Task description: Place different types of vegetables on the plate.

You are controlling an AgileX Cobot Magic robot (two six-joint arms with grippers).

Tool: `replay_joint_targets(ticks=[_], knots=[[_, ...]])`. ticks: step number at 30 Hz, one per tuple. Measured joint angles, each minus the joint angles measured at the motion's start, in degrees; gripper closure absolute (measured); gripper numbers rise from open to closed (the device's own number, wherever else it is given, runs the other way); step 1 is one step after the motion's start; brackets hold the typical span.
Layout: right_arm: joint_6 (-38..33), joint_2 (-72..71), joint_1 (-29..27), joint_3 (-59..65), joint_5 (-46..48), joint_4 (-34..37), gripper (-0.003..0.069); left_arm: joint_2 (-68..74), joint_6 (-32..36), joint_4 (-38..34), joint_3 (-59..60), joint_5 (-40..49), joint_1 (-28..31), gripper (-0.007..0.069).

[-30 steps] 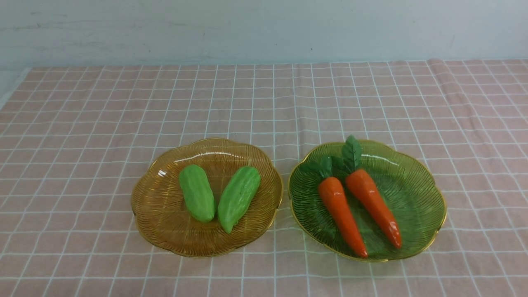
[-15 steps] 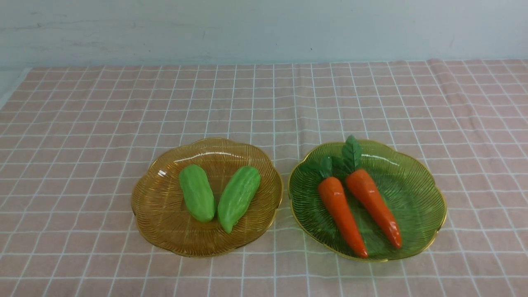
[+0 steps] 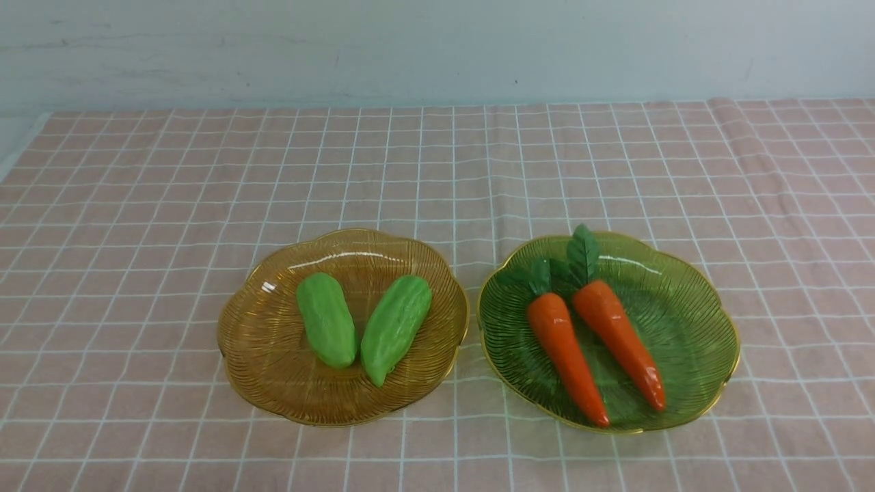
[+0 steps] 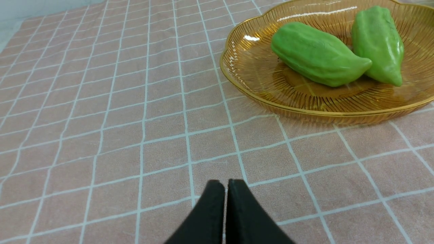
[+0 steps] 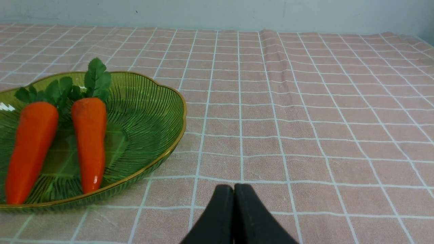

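Observation:
Two light-green bumpy gourds, a left gourd (image 3: 327, 329) and a right gourd (image 3: 395, 327), lie side by side in an amber plate (image 3: 273, 362). Two orange carrots with green tops, a left carrot (image 3: 564, 347) and a right carrot (image 3: 617, 333), lie in a green plate (image 3: 690, 321). Neither arm shows in the front view. In the left wrist view my left gripper (image 4: 225, 183) is shut and empty, short of the amber plate (image 4: 257, 78) and gourds (image 4: 317, 54). In the right wrist view my right gripper (image 5: 233, 187) is shut and empty, beside the green plate (image 5: 149, 112) and carrots (image 5: 89, 135).
A pink checked tablecloth (image 3: 437, 164) covers the table, with a raised fold at the far right (image 3: 731, 130). A pale wall (image 3: 437, 48) stands behind the table. The two plates sit close together near the front.

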Motion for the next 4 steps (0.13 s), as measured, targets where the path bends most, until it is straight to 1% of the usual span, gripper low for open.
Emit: replay_joint_targets(ticks=[4], knots=[[0.0, 0.0, 0.0, 0.0, 0.0, 0.0, 0.0674, 0.0, 0.0, 0.0, 0.0, 0.0, 0.0, 0.0627]])
